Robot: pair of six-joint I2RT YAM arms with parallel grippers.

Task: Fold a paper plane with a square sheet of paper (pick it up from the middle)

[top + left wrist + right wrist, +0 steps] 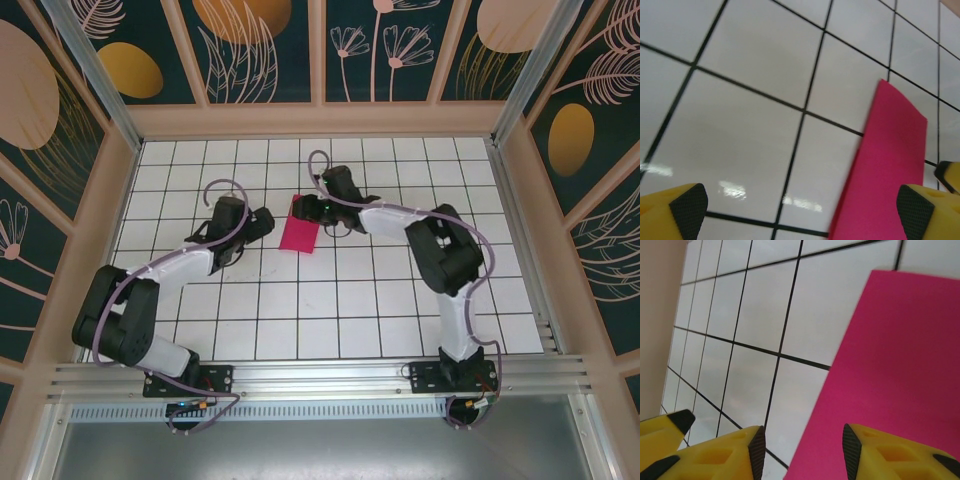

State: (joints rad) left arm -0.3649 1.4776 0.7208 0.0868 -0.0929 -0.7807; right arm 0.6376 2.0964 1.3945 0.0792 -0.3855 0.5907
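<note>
Top external view: the paper (300, 232), a plain magenta-pink rectangle longer than it is wide, lies flat on the table (400, 320), a white surface ruled with a black grid. It sits near the middle of the table's width, in the far half, with its long axis running near to far and slightly tilted. The right gripper (306, 209) reaches in from the right and is over the paper's far end. The left gripper (264, 222) is just beside the paper's left edge and points at it.

Right wrist view: the paper (890, 365) appears on the right, its left edge running diagonally down into the gap of the right gripper (804, 447). The yellow fingers (720, 460), tipped with black pads, stand partly apart, one over bare tile and the other over the paper. They clamp nothing; whether either tip touches the paper cannot be told.

Left wrist view: the paper (890, 165) lies flat at lower right, its short end toward the top of the frame. The left gripper (800, 212) has its jaws spread wide, with the fingers (660, 220) at opposite bottom corners of the frame. The right-hand one stands in front of the paper's edge, and nothing is held.

Walls (260, 50) patterned with leaf and flower motifs enclose the table.
</note>
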